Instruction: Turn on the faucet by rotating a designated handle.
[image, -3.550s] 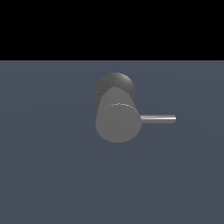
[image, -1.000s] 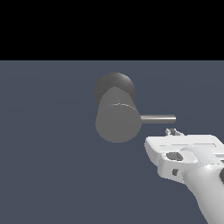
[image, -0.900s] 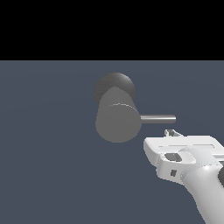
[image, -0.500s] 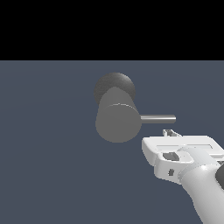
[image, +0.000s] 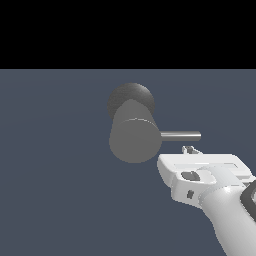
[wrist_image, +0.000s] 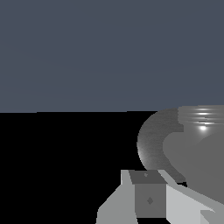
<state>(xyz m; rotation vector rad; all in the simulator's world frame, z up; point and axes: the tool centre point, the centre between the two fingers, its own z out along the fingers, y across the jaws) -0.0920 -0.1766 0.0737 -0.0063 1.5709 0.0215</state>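
1. Faucet (image: 134, 139) sits mid-scene on the dark blue-grey desk (image: 55, 190), flat round face toward the exterior camera, its darker dome behind. The handle (image: 180, 135) projects level from the faucet body toward the exterior view's right, exactly as it lay 3.5 s ago, so no turning has been done.
2. What has changed: the white arm has entered since then, and over the last second it has hardly shifted. The claw (image: 190, 149) now rests just below the handle, near its free end, apparently not touching.
3. For the task, this reads as approach finished and contact pending; a short push against the rod should start the rotation.
4. Claw state: only small fingertips show past the hand, so I cannot tell whether it is released or clenched; the wrist view shows one finger (wrist_image: 148, 197) before the faucet (wrist_image: 175, 148).
5. No brands, labels or writing are readable.
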